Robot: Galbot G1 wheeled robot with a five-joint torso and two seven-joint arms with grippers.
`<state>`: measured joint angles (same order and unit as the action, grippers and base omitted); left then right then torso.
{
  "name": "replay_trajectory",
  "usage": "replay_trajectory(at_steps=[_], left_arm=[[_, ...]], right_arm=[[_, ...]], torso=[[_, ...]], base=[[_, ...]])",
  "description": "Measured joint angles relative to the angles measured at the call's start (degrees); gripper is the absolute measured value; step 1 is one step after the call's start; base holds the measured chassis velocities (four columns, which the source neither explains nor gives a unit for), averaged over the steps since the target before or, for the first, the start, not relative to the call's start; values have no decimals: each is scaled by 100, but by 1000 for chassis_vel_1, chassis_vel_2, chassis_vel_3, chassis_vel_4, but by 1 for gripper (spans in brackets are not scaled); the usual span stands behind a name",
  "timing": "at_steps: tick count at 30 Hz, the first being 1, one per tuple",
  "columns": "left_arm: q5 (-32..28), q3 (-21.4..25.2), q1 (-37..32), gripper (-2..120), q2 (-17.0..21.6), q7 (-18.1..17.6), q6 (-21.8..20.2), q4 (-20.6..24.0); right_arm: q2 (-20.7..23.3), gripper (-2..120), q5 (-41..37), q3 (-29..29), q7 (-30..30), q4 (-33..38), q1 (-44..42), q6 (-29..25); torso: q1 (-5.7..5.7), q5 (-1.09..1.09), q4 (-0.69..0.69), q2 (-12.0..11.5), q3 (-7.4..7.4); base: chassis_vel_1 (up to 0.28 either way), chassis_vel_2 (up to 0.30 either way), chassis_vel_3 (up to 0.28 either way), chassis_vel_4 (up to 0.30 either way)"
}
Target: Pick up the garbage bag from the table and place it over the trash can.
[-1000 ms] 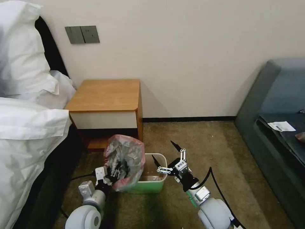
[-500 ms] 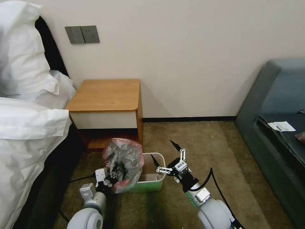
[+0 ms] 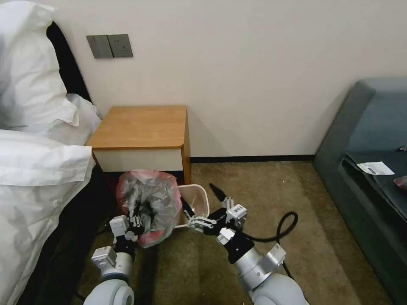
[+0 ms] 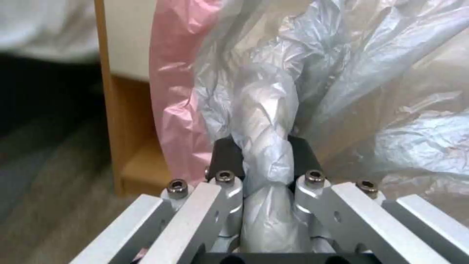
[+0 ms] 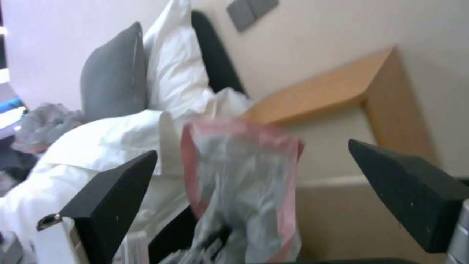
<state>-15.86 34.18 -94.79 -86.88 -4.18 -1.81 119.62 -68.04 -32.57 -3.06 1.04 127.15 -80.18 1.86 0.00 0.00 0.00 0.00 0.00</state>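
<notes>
Garbage bag [image 3: 149,202] shifted left, upright

No text could be read anywhere. A white tag [image 3: 238,209] on the right gripper [image 3: 202,203], lower centre, perhaps carried dark print, too small to read.

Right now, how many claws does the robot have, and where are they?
2. The left gripper pinches the garbage bag; the right gripper is open by the trash can.

Probably a bedroom: bed [image 3: 34,169] beside wooden nightstand [image 3: 142,127].
</notes>
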Motion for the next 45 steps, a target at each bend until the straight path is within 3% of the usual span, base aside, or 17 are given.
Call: replay_trajectory(at_steps=[10, 31, 35, 39, 45], left_arm=[[254, -55, -268, 9, -101, 122, 254, 204], [416, -251, -468, 9, -160, 204, 356, 291], [422, -249, -466, 9, -165, 206, 356, 291], [425, -244, -460, 9, -166, 207, 356, 291], [440, -227, -428, 9, -183, 209, 352, 194]], right_arm=[[58, 100, -912, -26, 47, -333, 423, 616], [-179, 100, -758, -369, -35, -1031, 1002, 634], [-211, 84, -648, -426, -64, -1085, 1029, 596], [-210, 76, -616, -426, -77, -1084, 1032, 577], [-161, 49, -514, -396, -108, -1013, 1045, 528]], torso=[[0, 0, 0, 0, 0], [0, -1, 0, 0, 0], [0, 0, 0, 0, 0], [0, 0, 0, 0, 0], [0, 0, 0, 0, -1]], base=[[0, 0, 0, 0], [0, 0, 0, 0], [0, 0, 0, 0], [0, 0, 0, 0], [0, 0, 0, 0]])
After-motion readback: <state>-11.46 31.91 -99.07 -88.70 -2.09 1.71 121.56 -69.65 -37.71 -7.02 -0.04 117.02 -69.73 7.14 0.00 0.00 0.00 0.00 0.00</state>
